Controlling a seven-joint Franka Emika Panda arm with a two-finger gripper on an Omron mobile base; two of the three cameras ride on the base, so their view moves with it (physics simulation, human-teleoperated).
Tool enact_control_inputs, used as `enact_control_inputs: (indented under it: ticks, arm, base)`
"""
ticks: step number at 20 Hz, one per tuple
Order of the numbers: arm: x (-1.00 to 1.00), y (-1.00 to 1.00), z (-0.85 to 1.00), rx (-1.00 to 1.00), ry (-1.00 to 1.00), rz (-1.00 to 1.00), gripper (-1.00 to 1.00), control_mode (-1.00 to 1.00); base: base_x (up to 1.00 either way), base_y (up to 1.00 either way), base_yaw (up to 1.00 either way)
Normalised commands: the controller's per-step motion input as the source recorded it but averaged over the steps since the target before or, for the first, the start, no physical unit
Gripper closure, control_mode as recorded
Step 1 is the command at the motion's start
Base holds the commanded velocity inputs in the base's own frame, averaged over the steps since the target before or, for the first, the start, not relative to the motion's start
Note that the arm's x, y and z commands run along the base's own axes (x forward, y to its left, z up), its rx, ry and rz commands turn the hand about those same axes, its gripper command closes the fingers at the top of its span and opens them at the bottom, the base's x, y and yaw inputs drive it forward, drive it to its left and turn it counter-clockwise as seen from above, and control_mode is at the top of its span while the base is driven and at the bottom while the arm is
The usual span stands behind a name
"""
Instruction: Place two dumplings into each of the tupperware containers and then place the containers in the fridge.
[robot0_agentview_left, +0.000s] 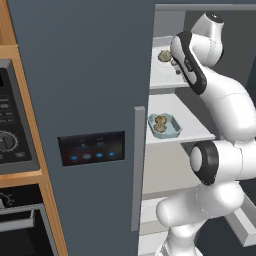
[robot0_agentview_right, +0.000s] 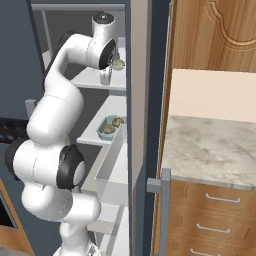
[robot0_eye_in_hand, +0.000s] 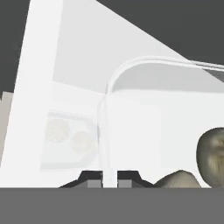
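The arm is reaching into the open fridge (robot0_agentview_left: 90, 75), setting the second container (robot0_eye_in_hand: 144, 109) on the upper shelf (robot0_agentview_left: 162, 75). The gripper (robot0_eye_in_hand: 110, 177) is pinching that container's rim, jaws nearly together; two dumplings (robot0_eye_in_hand: 212, 157) are lying inside. The first container (robot0_agentview_left: 165, 125) is sitting on the shelf below with its dumplings. Next, the jaws need parting and the arm backing out without dragging the tray

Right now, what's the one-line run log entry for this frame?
stage: second container on upper fridge shelf | gripper: shut on its rim | first container: lower shelf, two dumplings | fridge: open
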Motion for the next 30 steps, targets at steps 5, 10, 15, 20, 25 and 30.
enact_control_inputs:
  ticks: [5,10,15,20,25,30]
  arm:
    - [0.26,0.01,-0.08,0.0,0.09,0.02,1.0,-1.0]
    - [0.05,0.0,-0.22,0.0,0.02,0.0,-1.0,-1.0]
    - [0.01,0.0,-0.11,0.0,-0.03,0.0,-1.0,-1.0]
    - [0.0,0.0,-0.27,0.1,-0.26,0.0,-1.0,-1.0]
    - [-0.28,0.01,0.01,0.02,-0.24,-0.03,-1.0,-1.0]
    - [-0.85,0.0,0.06,0.01,-0.18,-0.1,-1.0,-1.0]
  base:
    - [0.0,0.0,0.0]
    - [0.0,0.0,0.0]
    - [0.0,0.0,0.0]
    - [0.0,0.0,0.0]
    - [0.0,0.0,0.0]
    - [0.0,0.0,0.0]
